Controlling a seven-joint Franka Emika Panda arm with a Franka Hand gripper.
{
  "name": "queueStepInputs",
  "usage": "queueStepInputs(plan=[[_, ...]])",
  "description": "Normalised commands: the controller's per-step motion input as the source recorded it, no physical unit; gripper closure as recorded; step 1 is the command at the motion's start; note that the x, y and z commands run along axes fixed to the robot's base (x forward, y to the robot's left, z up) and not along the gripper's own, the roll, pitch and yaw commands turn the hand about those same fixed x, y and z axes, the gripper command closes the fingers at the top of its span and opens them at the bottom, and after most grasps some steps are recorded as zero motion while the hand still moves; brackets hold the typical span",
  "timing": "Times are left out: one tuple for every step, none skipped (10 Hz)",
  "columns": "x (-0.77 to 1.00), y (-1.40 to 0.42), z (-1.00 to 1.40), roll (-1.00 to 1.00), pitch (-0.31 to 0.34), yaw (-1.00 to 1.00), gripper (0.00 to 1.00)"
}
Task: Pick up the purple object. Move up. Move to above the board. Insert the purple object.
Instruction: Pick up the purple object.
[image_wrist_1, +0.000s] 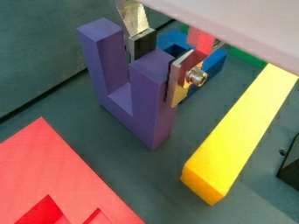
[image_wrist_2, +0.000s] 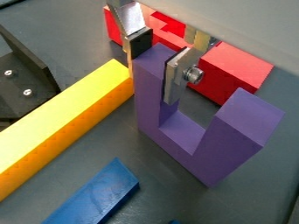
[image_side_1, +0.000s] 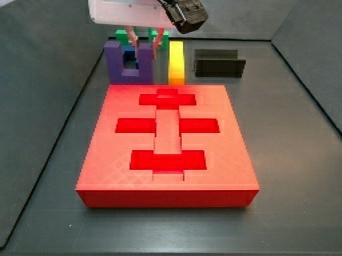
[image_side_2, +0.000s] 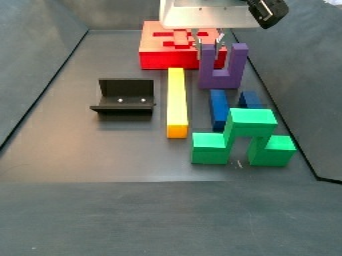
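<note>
The purple object is a U-shaped block standing on the dark floor with its prongs up, just behind the board. In both wrist views my gripper straddles one prong. The dark pad sits against one face of that prong and the silver plate against the opposite face, so it is shut on the prong. Both side views show the gripper low over the purple object. The red board has cross-shaped and bar-shaped recesses.
A yellow bar lies right beside the purple block. The fixture stands beyond the bar. A blue block and a green block lie further from the board.
</note>
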Motion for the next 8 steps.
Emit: queueStepInputs(plan=[[0.0,0.0,0.0,0.0,0.0,0.0,1.0],[0.0,0.0,0.0,0.0,0.0,0.0,1.0],[0.0,0.0,0.0,0.0,0.0,0.0,1.0],[0.0,0.0,0.0,0.0,0.0,0.0,1.0],[0.0,0.0,0.0,0.0,0.0,0.0,1.0],[0.0,0.0,0.0,0.0,0.0,0.0,1.0],[0.0,0.0,0.0,0.0,0.0,0.0,1.0],[0.0,0.0,0.0,0.0,0.0,0.0,1.0]])
